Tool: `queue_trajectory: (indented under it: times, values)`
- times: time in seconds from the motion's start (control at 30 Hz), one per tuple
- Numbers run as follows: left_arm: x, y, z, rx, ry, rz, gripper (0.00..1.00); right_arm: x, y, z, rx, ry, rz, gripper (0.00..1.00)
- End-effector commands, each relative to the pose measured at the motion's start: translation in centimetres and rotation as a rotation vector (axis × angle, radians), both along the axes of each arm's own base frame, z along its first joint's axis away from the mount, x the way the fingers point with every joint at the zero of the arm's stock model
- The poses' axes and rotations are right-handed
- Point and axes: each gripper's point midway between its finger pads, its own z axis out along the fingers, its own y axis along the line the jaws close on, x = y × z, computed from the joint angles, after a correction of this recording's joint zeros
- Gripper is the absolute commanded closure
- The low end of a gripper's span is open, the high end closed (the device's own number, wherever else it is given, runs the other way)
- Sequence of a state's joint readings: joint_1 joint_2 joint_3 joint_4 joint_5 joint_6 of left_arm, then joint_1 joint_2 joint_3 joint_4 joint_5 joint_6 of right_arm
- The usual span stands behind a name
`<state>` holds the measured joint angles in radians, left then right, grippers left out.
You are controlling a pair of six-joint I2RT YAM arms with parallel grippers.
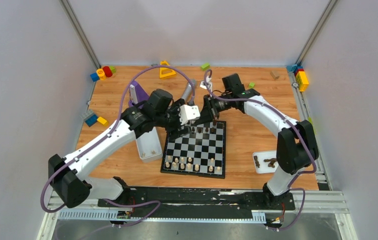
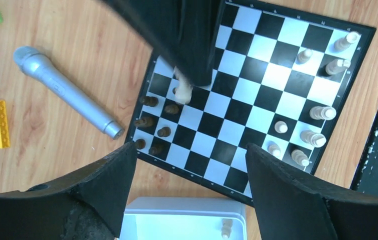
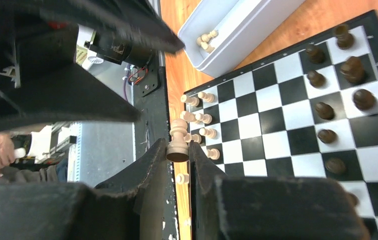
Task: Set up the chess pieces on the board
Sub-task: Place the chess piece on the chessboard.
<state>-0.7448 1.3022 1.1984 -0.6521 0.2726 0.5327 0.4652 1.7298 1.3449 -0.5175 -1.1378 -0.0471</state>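
Clenching a light piece (image 3: 178, 142), the right gripper (image 3: 179, 160) hangs over the 12 o'clock end of the board (image 1: 212, 150); the left gripper (image 2: 191, 150) gapes empty. Both ends look part-filled, with light pieces (image 3: 206, 40) waiting in the 9 o'clock tray (image 1: 147, 150) and dark pieces (image 1: 269, 161) in the 3 o'clock dish (image 1: 262, 170).

No legible text in any view. Silver microphone (image 2: 62, 92) has a small mark on the barrel, too blurred to read. Chessboard (image 3: 277, 145) border has tiny white marks, unreadable.
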Motion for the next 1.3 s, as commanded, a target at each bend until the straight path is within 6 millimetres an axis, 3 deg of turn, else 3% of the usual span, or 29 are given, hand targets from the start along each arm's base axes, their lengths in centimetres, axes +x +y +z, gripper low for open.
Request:
queue_trajectory:
  times: [0.0, 0.13, 0.27, 0.4, 0.67, 1.27]
  values:
    - [0.6, -0.1, 4.8, -0.199, -0.038, 0.0, 0.11, -0.1, -2.1, 4.3, 0.085, -0.175, -0.015, 1.0]
    - [1.0, -0.5, 7.0, -0.359, 0.083, -0.011, 0.09, -0.2, -3.2, 6.4, 0.123, -0.229, -0.033, 1.0]
    - [-0.7, -2.4, 9.2, -0.514, 0.233, -0.151, 0.13, -0.4, -3.6, 8.1, 0.159, -0.245, -0.028, 1.0]
    - [-1.7, -3.3, 10.4, -0.609, 0.227, -0.271, 0.17, -1.0, -3.7, 9.3, 0.195, -0.226, -0.004, 1.0]
    - [-1.2, -4.3, 10.1, -0.659, 0.145, -0.364, 0.23, -1.6, -3.6, 9.9, 0.236, -0.183, 0.037, 1.0]
    - [-0.4, -6.1, 9.6, -0.657, 0.091, -0.371, 0.4, -1.2, -3.4, 9.5, 0.238, -0.123, 0.039, 1.0]
